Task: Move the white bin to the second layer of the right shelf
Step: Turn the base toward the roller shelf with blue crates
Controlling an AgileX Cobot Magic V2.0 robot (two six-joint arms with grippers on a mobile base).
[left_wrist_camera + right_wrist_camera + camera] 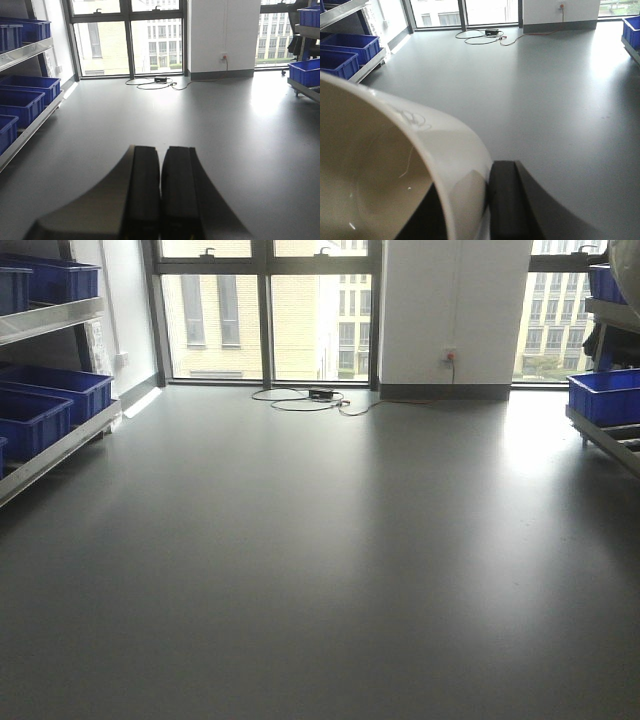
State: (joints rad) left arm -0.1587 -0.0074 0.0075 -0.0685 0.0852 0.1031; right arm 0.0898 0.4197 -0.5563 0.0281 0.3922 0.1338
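Gripping the white bin (380,150) by its wall, the right gripper (470,210) holds it over open floor (320,540) — left gripper (161,190) clenched, empty — with the right shelf (603,436) well apart, placement not yet done.

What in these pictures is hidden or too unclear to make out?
- White bin: right wrist view, cut off at left and bottom edges; base unseen.
- Right shelf: front view, cut off by right edge; its roller layer cannot be made out.
- Right fingers: right wrist view, bin wall partly hides them.
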